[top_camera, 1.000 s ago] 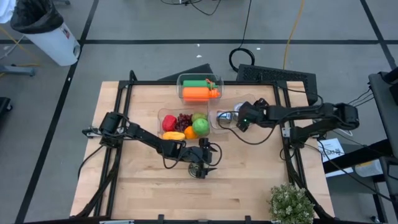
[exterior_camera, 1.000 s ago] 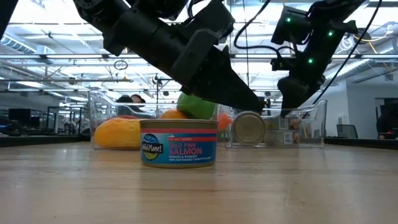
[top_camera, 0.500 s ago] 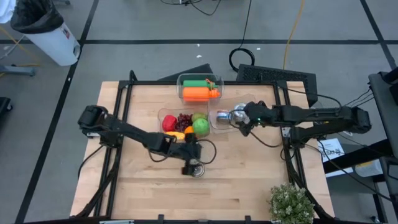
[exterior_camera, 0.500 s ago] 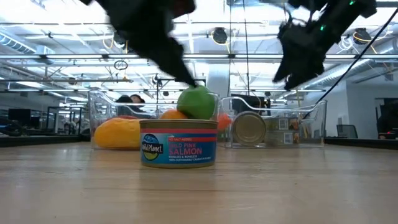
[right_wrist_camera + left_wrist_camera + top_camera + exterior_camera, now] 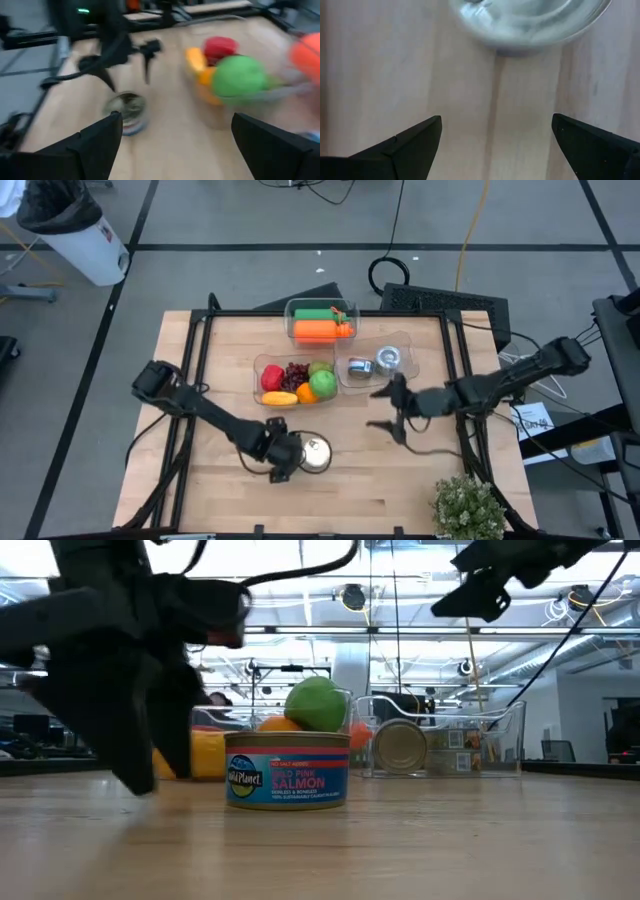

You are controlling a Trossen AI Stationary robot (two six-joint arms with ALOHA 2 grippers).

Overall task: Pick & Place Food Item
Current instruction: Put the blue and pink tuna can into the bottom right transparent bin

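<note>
Coming down to salmon can (image 5: 316, 453): left pincer (image 5: 281, 472) now just beside can, fingers apart, nothing held; earlier directly over it. Right pincer (image 5: 392, 410) pulled away from can, fingers apart. Can upright on desk (image 5: 400, 480).

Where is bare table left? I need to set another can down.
Free: the wood between the salmon can and the potted plant, and the table left of the fruit bin. Crowded: the three bins at the far middle.
</note>
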